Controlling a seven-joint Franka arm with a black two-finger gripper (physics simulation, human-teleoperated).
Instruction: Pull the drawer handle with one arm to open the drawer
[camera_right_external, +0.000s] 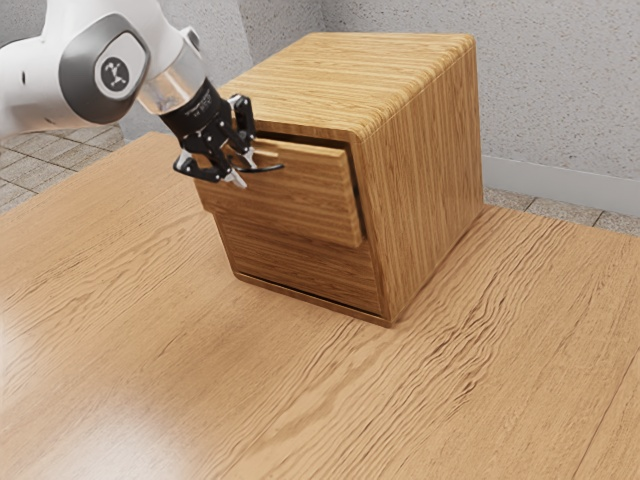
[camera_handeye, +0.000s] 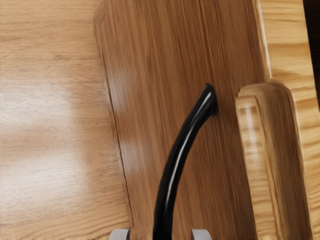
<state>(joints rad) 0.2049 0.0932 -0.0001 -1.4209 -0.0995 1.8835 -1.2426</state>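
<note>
A wooden cabinet (camera_right_external: 420, 150) stands on the table with two drawers in its front. The top drawer (camera_right_external: 300, 195) sticks out a little from the cabinet face, leaving a dark gap above it. Its black curved handle (camera_right_external: 264, 167) lies between the fingers of my black gripper (camera_right_external: 240, 170), which comes in from the exterior view's left. In the wrist view the handle (camera_handeye: 185, 145) arches off the drawer front (camera_handeye: 150, 75) and runs down between my two grey fingertips (camera_handeye: 120, 234). A small gap shows on each side, so the gripper (camera_handeye: 161, 234) is open around it.
The lower drawer (camera_right_external: 305, 265) sits flush in the cabinet. The wooden table (camera_right_external: 300, 400) stretches wide in front of the cabinet and to both sides. A grey wall and tiled floor lie behind. Another rounded wooden panel edge (camera_handeye: 270, 165) shows beside the drawer front.
</note>
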